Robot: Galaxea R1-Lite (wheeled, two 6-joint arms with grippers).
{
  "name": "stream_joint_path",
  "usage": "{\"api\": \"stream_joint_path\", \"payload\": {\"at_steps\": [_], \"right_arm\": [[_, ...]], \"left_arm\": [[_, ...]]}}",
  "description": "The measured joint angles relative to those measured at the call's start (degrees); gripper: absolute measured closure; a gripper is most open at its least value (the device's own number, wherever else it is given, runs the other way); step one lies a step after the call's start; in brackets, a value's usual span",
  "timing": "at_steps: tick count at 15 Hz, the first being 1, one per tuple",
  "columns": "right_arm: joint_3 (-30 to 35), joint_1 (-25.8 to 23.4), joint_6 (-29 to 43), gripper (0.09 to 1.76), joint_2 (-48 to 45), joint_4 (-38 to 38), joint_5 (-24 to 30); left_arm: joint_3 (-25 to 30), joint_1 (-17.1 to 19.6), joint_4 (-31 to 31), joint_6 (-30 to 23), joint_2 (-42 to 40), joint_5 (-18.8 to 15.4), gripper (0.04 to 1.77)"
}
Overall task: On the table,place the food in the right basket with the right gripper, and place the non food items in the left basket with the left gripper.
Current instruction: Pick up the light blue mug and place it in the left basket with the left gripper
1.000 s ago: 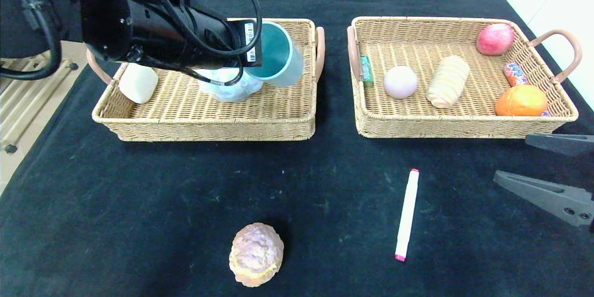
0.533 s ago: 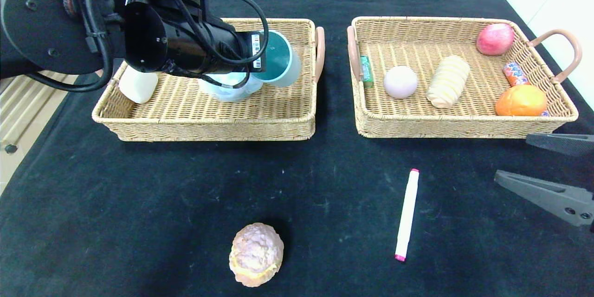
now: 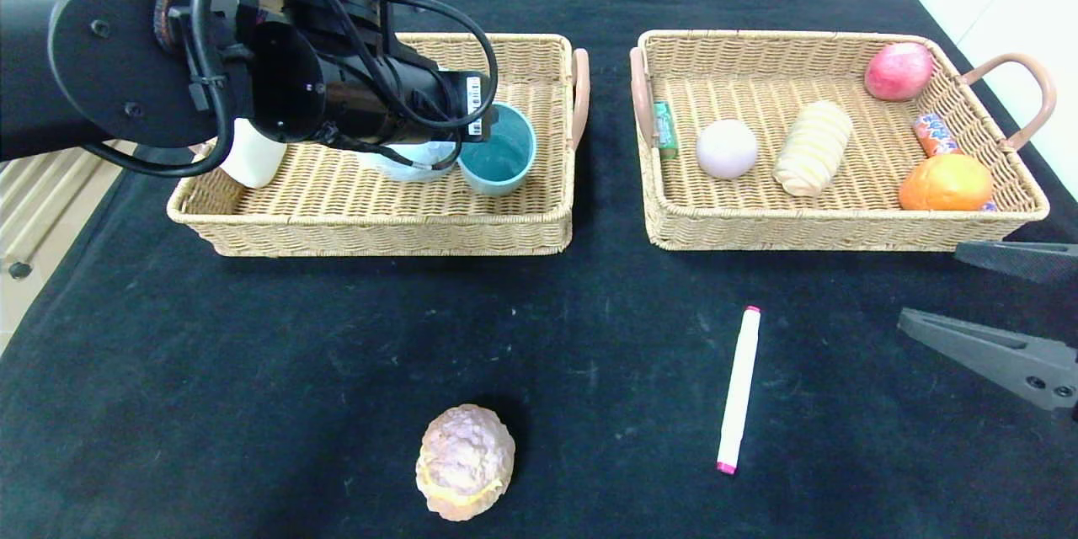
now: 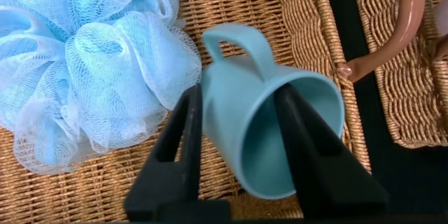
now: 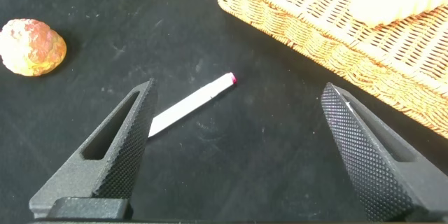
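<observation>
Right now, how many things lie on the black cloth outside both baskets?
2: a cream puff near the front edge, left of centre, and a marker pen to its right, before the right basket. None seems hidden.

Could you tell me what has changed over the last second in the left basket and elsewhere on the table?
The left gripper has lowered the teal cup into the left basket, beside the blue bath pouf; one finger is inside the cup, one outside, and the jaws are starting to part. The right gripper, marker, cream puff and right basket are unchanged.
</observation>
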Motion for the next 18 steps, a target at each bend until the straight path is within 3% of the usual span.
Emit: {"api": "stream_joint_path", "payload": {"at_steps": [5, 11, 13, 18], "right_arm": [[0.0, 0.0, -0.02, 0.14, -0.02, 0.02, 0.0], [0.0, 0.0, 0.0, 0.14, -0.02, 0.05, -0.02], [-0.11, -0.05, 0.04, 0.14, -0.09, 0.05, -0.07], [-1.07, -1.62, 0.44, 0.14, -0.88, 0.29, -0.33]], "left_arm": [[0.18, -0.13, 0.41, 1.0, -0.55, 0.32, 0.56], [5.95, -1.32, 0.96, 2.43, -6.03, 0.57, 0.32], [10.22, -3.49, 1.02, 2.68, -8.74, 0.57, 0.27], [18.32, -13.51, 1.29, 2.82, -13.28, 0.71, 0.19]]}}
